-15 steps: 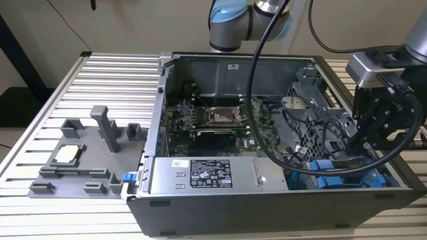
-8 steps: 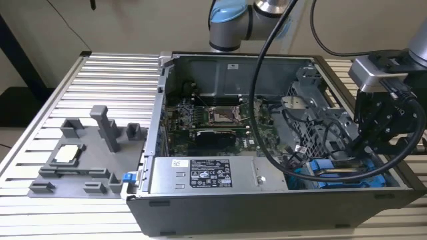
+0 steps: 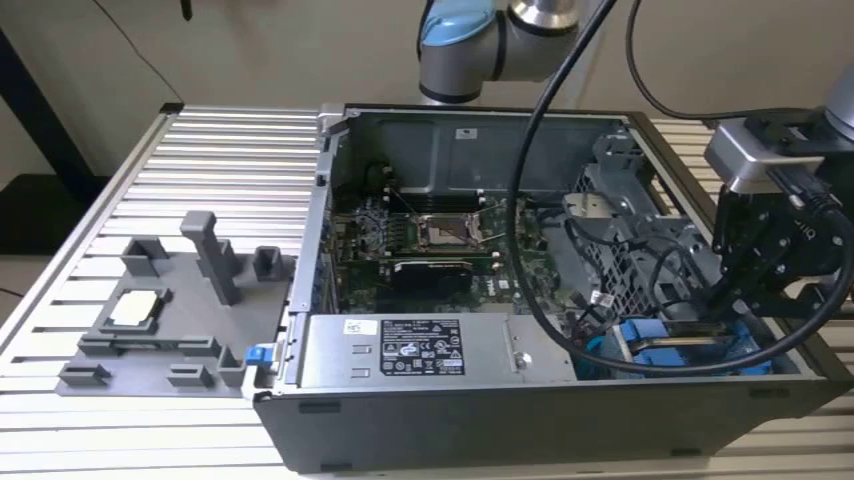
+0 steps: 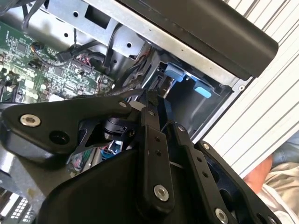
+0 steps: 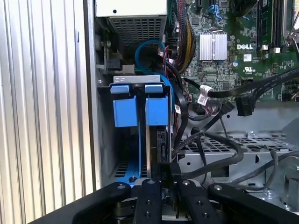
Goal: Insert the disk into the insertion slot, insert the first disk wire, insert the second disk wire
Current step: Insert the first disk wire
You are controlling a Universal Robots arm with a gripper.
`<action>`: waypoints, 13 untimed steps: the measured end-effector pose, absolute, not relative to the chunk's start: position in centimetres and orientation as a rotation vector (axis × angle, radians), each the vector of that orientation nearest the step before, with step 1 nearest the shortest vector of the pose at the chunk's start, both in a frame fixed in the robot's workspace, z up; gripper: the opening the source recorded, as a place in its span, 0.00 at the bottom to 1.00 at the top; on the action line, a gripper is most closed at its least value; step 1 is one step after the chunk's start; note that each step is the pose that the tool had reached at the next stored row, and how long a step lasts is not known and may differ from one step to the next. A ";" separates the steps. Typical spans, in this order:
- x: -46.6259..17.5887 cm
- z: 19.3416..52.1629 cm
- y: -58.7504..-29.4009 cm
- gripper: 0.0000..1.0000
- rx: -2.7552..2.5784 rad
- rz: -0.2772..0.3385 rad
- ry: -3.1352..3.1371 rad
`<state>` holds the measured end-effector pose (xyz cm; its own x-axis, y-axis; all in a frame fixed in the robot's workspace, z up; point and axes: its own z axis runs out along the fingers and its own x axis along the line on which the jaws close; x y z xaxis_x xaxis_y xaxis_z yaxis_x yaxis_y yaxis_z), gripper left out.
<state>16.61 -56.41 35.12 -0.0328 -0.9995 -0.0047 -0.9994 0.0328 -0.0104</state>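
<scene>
Bright blue plastic marks the work site. Two glossy, square-cornered blue plastic tabs (image 5: 126,105) sit side by side at the mouth of the rectangular grey sheet-metal insertion slot (image 5: 138,80). The slot is in a corner of the open dark-grey steel computer case (image 3: 534,430), which rests on the ribbed aluminium table (image 3: 227,170).

The black, jointed metal gripper (image 5: 164,169) is poised right at that slot, lined up with the bay under one tab. Just ahead of it, inside the bay, stands what I take for the flat silver-grey disk (image 5: 161,144) in its blue carrier frame. It shows edge-on as a thin, dark, upright slab with a slim blue rail beside it (the label and broad faces are hidden, so this is a judgement). The gripper looks clamped on a black cable's plug.

If that reading holds, the first step looks complete. A wire step appears under way. Thick, rubbery black cables (image 5: 229,158) loop loosely over the perforated grey metal cage (image 5: 261,140). A blocky black plug (image 5: 244,105) hangs free near the green circuit board (image 5: 224,74), well apart from the slot.

In the exterior view the matt grey power-supply box with a black label (image 3: 420,350) lies beside the slot, toward the exterior view's left.
</scene>
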 end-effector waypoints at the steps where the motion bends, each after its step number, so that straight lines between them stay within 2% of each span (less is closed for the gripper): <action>1: 16.7 35.0 -56.4 0.19 -2.177 -0.006 2.251; 13: 16.8 34.4 -56.4 0.19 -2.176 -0.006 2.252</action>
